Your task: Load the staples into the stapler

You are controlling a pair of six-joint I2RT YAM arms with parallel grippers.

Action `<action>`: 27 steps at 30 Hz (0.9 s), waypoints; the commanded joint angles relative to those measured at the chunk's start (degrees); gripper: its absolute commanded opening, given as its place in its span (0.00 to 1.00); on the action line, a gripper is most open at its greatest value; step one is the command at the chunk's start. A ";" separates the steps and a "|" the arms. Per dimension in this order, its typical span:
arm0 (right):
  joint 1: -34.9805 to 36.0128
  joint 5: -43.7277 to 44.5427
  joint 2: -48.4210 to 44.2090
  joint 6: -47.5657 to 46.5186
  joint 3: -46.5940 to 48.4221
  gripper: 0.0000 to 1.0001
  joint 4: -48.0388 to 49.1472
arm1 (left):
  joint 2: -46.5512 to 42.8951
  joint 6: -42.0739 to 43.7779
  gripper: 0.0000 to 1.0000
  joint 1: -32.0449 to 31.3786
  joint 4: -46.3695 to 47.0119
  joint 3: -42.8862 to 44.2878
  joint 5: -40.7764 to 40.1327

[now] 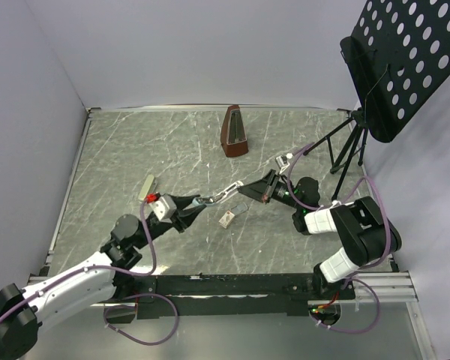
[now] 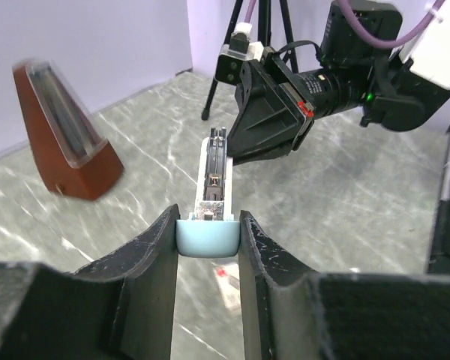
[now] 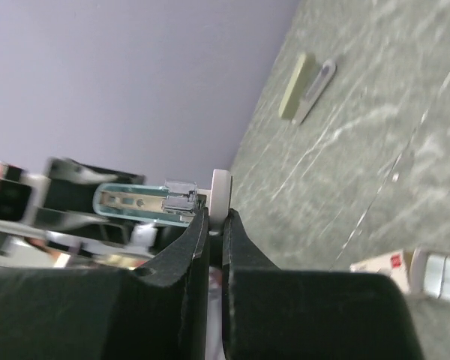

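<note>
The stapler (image 1: 217, 196) hangs above the table between both grippers, opened out lengthwise. My left gripper (image 2: 208, 219) is shut on its pale blue rear end (image 2: 208, 238), and the metal channel (image 2: 213, 169) runs away from it. My right gripper (image 3: 214, 214) is shut on the stapler's white part (image 3: 221, 189), with the blue-rimmed metal channel (image 3: 135, 201) beside it. In the top view the left gripper (image 1: 193, 208) and right gripper (image 1: 246, 187) face each other. The staples box (image 1: 227, 218), cream-tan with red print, lies on the table under the stapler, and shows again as the box (image 3: 382, 264) at the right wrist view's lower right.
A brown metronome (image 1: 235, 133) stands at the back middle. A music stand's tripod (image 1: 345, 146) and black perforated desk (image 1: 405, 60) occupy the back right. A pale green bar (image 3: 292, 75) with a thin grey strip (image 3: 315, 81) beside it lies to the left, near the left gripper.
</note>
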 commanded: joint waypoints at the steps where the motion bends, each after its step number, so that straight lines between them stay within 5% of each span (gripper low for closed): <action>1: -2.66 3.59 0.35 4.91 -0.28 0.00 21.16 | -5.41 -9.37 0.04 0.39 16.12 -4.20 -8.99; 11: -2.22 6.94 -0.18 10.37 -1.78 0.00 21.07 | -9.03 -18.07 0.04 0.22 30.09 -11.50 -14.10; 16: -2.05 3.69 -1.76 7.56 0.41 0.00 16.17 | -9.64 -14.39 0.01 0.31 21.60 -8.26 -16.73; 22: -2.05 -0.89 -2.47 3.43 1.39 0.40 9.49 | -10.17 -11.22 0.01 0.74 10.79 -3.68 -19.98; 27: -2.05 -1.15 -6.85 -3.58 2.01 0.55 -0.78 | -10.34 -11.57 0.01 1.54 5.94 -1.40 -20.16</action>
